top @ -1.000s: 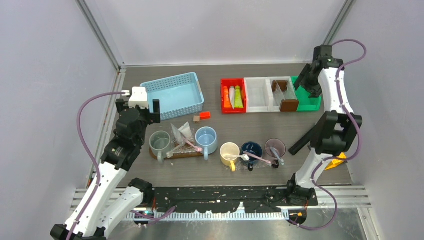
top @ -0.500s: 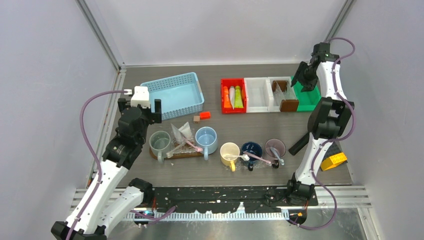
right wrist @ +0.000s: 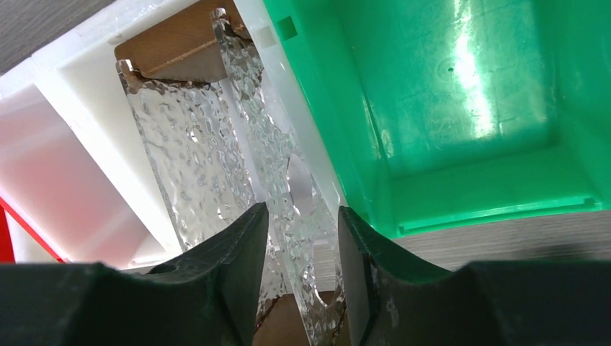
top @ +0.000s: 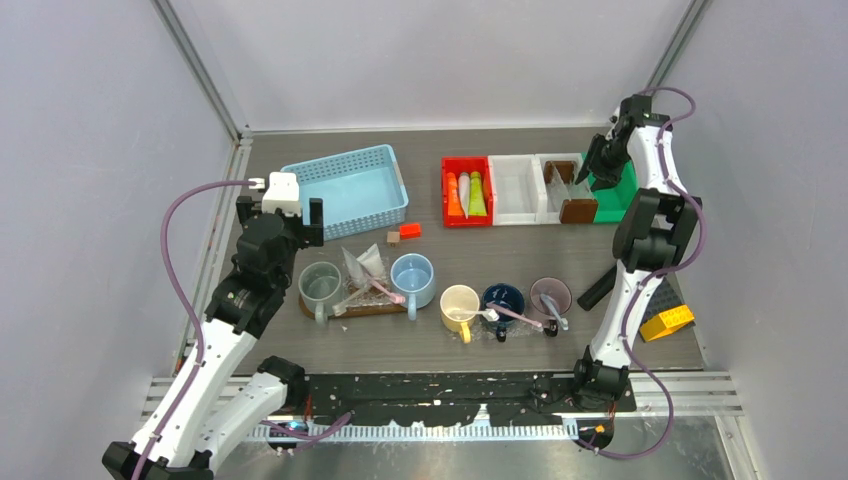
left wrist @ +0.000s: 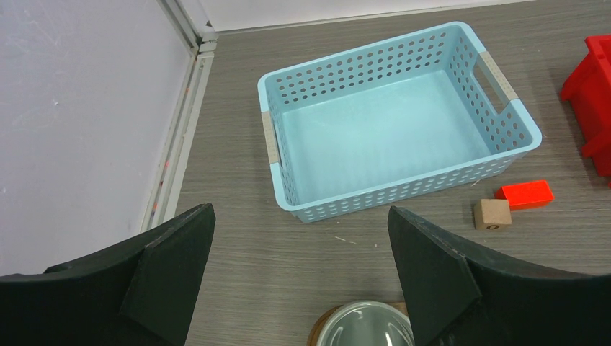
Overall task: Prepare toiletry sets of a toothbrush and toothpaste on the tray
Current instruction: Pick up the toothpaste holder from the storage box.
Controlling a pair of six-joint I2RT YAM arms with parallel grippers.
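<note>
1. In the left wrist view the bottom edge cuts the grey-green mug (left wrist: 364, 326). Only its far rim shows, with a sliver of wooden tray (left wrist: 322, 333) beside it.
2. The right edge there cuts the red bin (left wrist: 592, 94), so its inside is out of sight.
3. In the right wrist view the lower end of the nearer clear dimpled sheet shows between the fingers of the right gripper (right wrist: 301, 213). Whether the fingers press it cannot be told.
4. The green bin (right wrist: 461, 108) runs off the top and right edges.
5. From above, the toothbrush (top: 520, 317) across the navy mug (top: 503, 298) is a thin streak. Any tube beside it is too small to make out.
</note>
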